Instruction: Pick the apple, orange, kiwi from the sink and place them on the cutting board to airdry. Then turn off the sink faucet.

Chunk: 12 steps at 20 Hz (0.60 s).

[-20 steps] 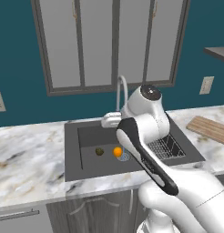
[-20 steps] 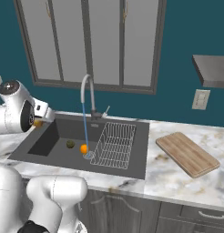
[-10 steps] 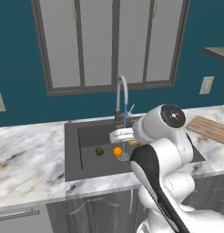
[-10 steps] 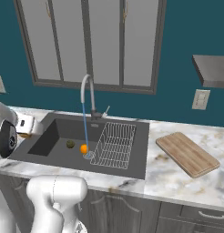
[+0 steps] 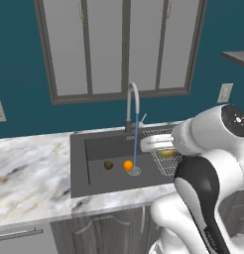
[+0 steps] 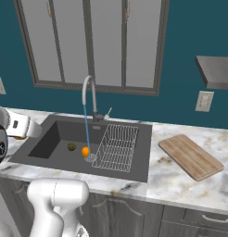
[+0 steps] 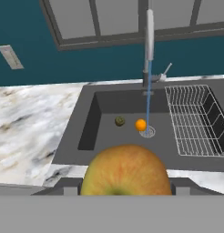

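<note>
In the hand view the apple (image 7: 125, 171) is cut off along its underside by the grey band, and the fingers at either side of it are mostly covered. In the left base view the apple (image 5: 166, 153) is seen as a sliver, hidden at 12 o'clock by the white arm, which also covers the wire rack's (image 5: 162, 159) right part. The cutting board (image 6: 190, 156) is unobstructed in the right base view. The kiwi (image 5: 108, 165) is too small for detail.
</note>
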Available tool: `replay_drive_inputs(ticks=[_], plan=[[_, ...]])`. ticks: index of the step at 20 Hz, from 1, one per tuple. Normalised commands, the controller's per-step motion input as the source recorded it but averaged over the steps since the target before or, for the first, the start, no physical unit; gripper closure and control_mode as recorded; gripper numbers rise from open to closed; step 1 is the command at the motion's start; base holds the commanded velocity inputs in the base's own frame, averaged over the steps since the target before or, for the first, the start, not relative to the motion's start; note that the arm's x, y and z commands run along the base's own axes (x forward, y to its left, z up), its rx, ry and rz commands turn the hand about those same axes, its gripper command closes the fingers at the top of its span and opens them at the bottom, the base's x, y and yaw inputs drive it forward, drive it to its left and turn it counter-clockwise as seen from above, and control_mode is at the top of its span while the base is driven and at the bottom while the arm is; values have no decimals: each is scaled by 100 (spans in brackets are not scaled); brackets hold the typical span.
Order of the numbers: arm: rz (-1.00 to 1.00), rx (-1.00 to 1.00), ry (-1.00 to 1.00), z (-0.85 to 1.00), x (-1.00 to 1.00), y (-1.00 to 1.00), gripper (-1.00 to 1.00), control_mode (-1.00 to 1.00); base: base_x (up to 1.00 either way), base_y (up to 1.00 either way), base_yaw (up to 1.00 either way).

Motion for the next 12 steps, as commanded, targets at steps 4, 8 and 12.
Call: replay_drive_inputs(ticks=[4, 8, 12], plan=[[0, -1, 0, 21, -40, -53, 100, -100, 0, 0, 0], [-3, -5, 0, 1, -15, -68, 100, -100, 0, 0, 0], [-4, -4, 0, 0, -13, -76, 100, -100, 0, 0, 0]])
